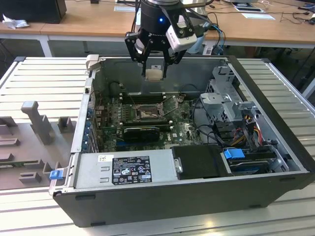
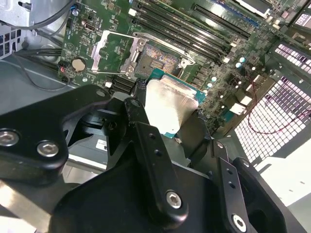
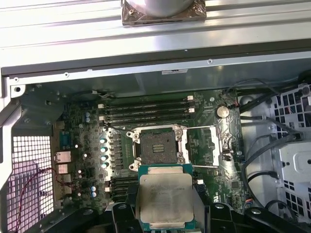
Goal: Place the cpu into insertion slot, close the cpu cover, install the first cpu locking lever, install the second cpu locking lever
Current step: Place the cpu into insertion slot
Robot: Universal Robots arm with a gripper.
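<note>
Right up close, the gripper point(image 1: 155, 73) is pinched shut on the chip point(image 3: 164, 196). Its black fingers point(image 2: 135, 110) press on opposite edges, and the chip's pale metal face is flat, with a green border showing round it. The chip hangs in the air above the open computer case point(image 1: 275, 179), clear of the green board point(image 3: 77, 126). In the first wrist view its edge comes just short of the socket point(image 3: 156, 145), not over the middle. The socket lies bare, with its black rim and contact field uncovered. The cover plate point(image 3: 209, 143), a silver frame with a cut-out middle, is swung open to one side of the socket. Past the socket, long black memory slots point(image 3: 146, 109) run side by side, and a coin battery point(image 3: 222, 110) sits near the cover plate. Further out, in the exterior view, a grey power supply point(image 1: 123, 169) lines the case's near wall. The case rests on a ribbed metal table point(image 1: 44, 78), and a wooden desk point(image 1: 88, 19) stands behind it.
</note>
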